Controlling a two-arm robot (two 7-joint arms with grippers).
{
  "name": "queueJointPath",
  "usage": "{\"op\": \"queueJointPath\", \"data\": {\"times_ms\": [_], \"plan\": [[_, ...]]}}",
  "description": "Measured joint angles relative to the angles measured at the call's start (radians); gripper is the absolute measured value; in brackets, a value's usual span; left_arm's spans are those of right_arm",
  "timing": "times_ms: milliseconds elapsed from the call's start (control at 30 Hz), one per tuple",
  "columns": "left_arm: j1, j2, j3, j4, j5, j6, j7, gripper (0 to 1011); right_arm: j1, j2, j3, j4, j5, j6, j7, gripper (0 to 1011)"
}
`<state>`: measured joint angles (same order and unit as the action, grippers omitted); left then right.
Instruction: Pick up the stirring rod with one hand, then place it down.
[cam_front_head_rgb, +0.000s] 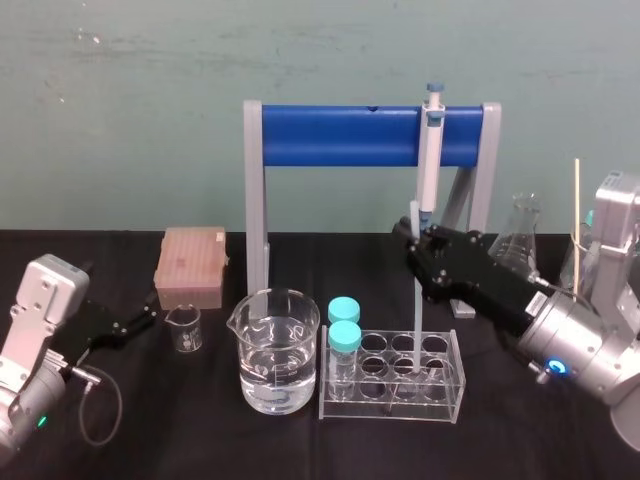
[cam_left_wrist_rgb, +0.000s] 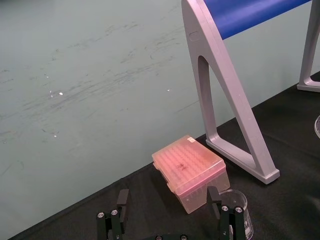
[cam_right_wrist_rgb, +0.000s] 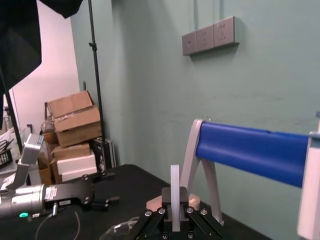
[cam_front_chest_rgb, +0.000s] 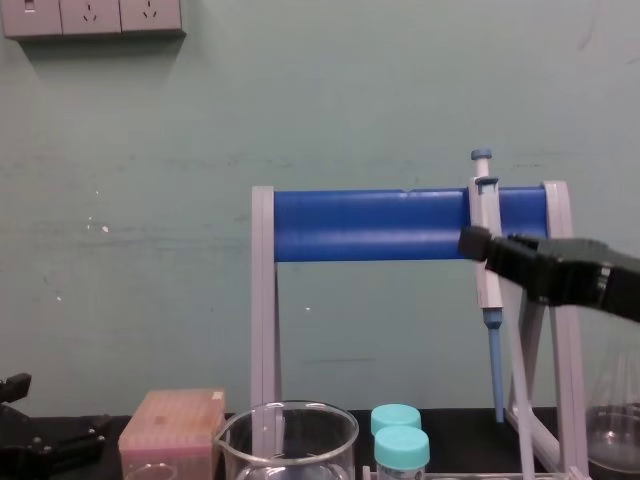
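We recorded the right gripper (cam_front_head_rgb: 414, 238) above the tube rack (cam_front_head_rgb: 392, 378), jaws clamped on the stirring rod (cam_front_head_rgb: 416, 315), which stood upright with its tip inside the rack. The left gripper (cam_front_head_rgb: 148, 312) sat far left of the rack, jaws wide.

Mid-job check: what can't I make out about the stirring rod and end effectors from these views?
Head view: stirring rod lower tip, lost among the clear rack wells; which well, cannot tell.
Right wrist view: rod below the right end effector grip, hidden by its fingers and the bottom edge.
Chest view: rack cut off by the bottom edge; left end effector, parked open at left, cropped by the corner.
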<state>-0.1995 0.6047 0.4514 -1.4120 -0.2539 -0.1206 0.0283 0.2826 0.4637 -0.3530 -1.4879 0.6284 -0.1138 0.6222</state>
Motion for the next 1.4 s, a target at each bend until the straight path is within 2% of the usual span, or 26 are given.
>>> {"op": "queueJointPath", "data": {"times_ms": [167, 467, 600, 1400], "plan": [[0.000, 0.000, 0.000, 0.000, 0.000, 0.000, 0.000, 1000, 0.001, 0.000, -0.014, 0.013, 0.000, -0.002, 0.000, 68], [0.000, 0.000, 0.000, 0.000, 0.000, 0.000, 0.000, 1000, 0.018, -0.022, -0.025, 0.056, -0.020, -0.074, 0.006, 68], [0.000, 0.000, 0.000, 0.000, 0.000, 0.000, 0.000, 1000, 0.023, -0.029, -0.026, 0.070, -0.029, -0.086, 0.006, 68], [0.000, 0.000, 0.000, 0.000, 0.000, 0.000, 0.000, 1000, 0.035, -0.065, -0.044, 0.180, -0.072, -0.088, 0.007, 68]]}}
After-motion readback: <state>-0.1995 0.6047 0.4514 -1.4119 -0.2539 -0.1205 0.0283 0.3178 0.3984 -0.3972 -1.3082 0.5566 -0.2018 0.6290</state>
